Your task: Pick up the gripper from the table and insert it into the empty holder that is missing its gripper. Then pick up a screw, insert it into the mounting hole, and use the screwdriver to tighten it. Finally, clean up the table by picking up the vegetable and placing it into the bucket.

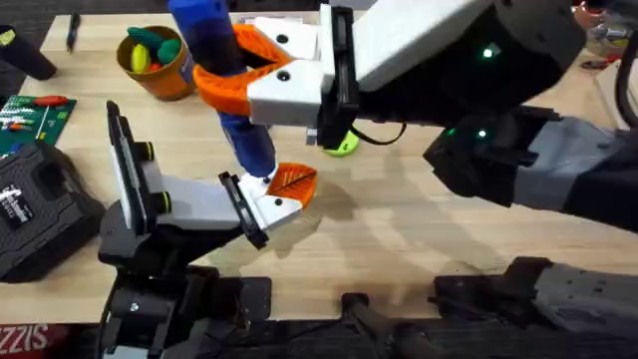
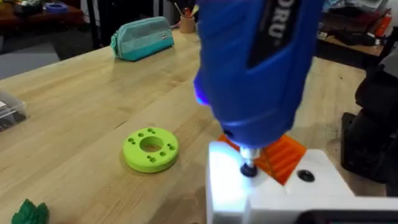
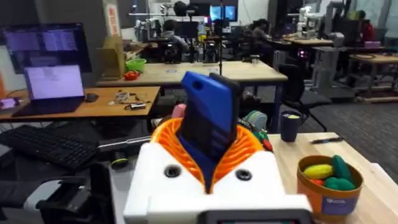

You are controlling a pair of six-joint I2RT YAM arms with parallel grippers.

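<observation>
My right gripper [image 1: 234, 70], with ribbed orange fingers, reaches in from the right and is shut on the blue screwdriver [image 1: 224, 60]. The screwdriver stands nearly upright with its tip on a screw [image 2: 249, 169] in the white holder [image 2: 326, 183] at the end of my left arm. The gripper [image 1: 292, 183], a white wedge with an orange ribbed pad [image 2: 283, 154], sits in that holder. In the right wrist view the orange fingers [image 3: 171, 140] clasp the screwdriver handle [image 3: 208, 118]. The orange-brown bucket [image 1: 158, 62] stands at the far left with vegetables inside. A dark green vegetable [image 2: 28, 213] lies on the table.
A lime-green ring [image 2: 150, 148] lies on the table just beyond the holder. A black case [image 1: 40, 209] and a green board [image 1: 35, 115] sit at the left edge. A teal pouch [image 2: 143, 37] lies far off. My right arm [image 1: 478, 70] spans the upper right.
</observation>
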